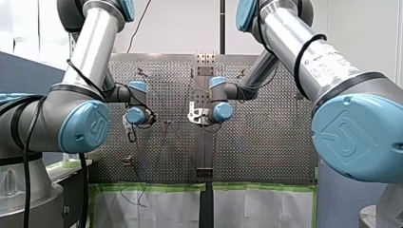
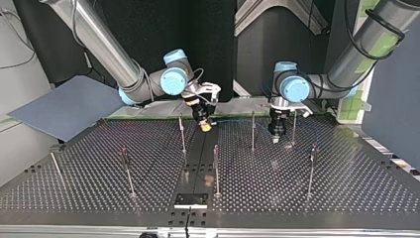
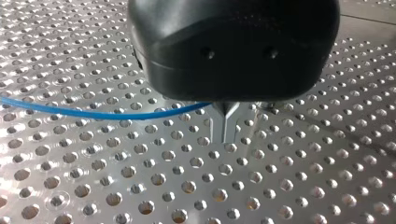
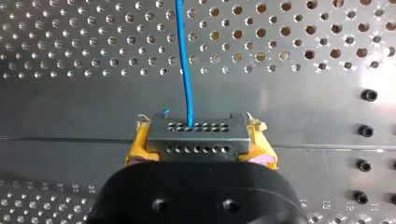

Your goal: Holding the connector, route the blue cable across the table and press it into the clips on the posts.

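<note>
The right claw (image 4: pixel 201 142), with yellow pads (image 4: pixel 134 150), clenches the black connector (image 4: pixel 196 133) midway along the arm-side edge of the tabletop (image 4: pixel 70 102). The left claw (image 3: pixel 227 123) pinches the blue cable (image 3: pixel 93 112). The engraved numerals (image 4: pixel 302 204) are legible.

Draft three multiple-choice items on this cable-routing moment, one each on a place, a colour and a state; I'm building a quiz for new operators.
1. Where is the connector? A lying loose; B between my right gripper's yellow pads; C dangling in the air.
2. What colour is the cable? A red; B blue; C green.
3. How do my left gripper's fingers stand? A spread wide; B shut on the cable; C out of sight.
Key: B, the right wrist view shows the pads clamping it; B, both wrist views show it blue; B, the left wrist view shows the metal fingers together where the cable ends.
</note>
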### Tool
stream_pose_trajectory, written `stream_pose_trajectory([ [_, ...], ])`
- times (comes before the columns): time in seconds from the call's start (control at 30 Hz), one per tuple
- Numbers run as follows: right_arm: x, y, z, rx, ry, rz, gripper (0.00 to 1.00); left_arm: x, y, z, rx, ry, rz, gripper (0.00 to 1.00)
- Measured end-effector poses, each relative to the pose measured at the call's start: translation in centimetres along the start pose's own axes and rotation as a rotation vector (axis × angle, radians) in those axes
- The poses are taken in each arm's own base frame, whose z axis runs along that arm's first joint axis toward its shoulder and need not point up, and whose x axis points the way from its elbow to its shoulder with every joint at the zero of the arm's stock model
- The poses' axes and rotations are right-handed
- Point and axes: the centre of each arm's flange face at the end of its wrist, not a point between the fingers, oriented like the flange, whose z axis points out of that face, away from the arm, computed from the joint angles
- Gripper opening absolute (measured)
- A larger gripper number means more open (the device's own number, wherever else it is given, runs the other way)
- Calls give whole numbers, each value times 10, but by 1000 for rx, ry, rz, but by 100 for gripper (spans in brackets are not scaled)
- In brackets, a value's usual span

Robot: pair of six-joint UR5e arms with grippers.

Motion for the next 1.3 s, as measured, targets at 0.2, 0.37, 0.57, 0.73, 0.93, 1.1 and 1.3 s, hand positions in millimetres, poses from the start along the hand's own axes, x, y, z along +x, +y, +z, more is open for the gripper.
stream_pose_trajectory([
  [0.2,6,-1,2,2,8,-1,0,2,2,-3,-13,25,28,26],
  [0.37,9,0,3,2,10,2,0,5,5,-7,-48,57,64,87],
  [0.57,9,4,2,-7,-5,4,0,11,6,-15,-84,106,96,100],
  [0.73,8,12,2,-28,-19,5,0,21,6,-26,-93,161,81,100],
  [0.93,9,20,2,-43,-19,5,0,30,3,-46,-97,224,92,100],
  [1.1,9,21,3,-45,-19,4,0,25,-2,-60,-90,210,72,100],
  [1.3,9,20,3,-42,-19,2,0,16,-13,-77,-68,162,37,100],
])
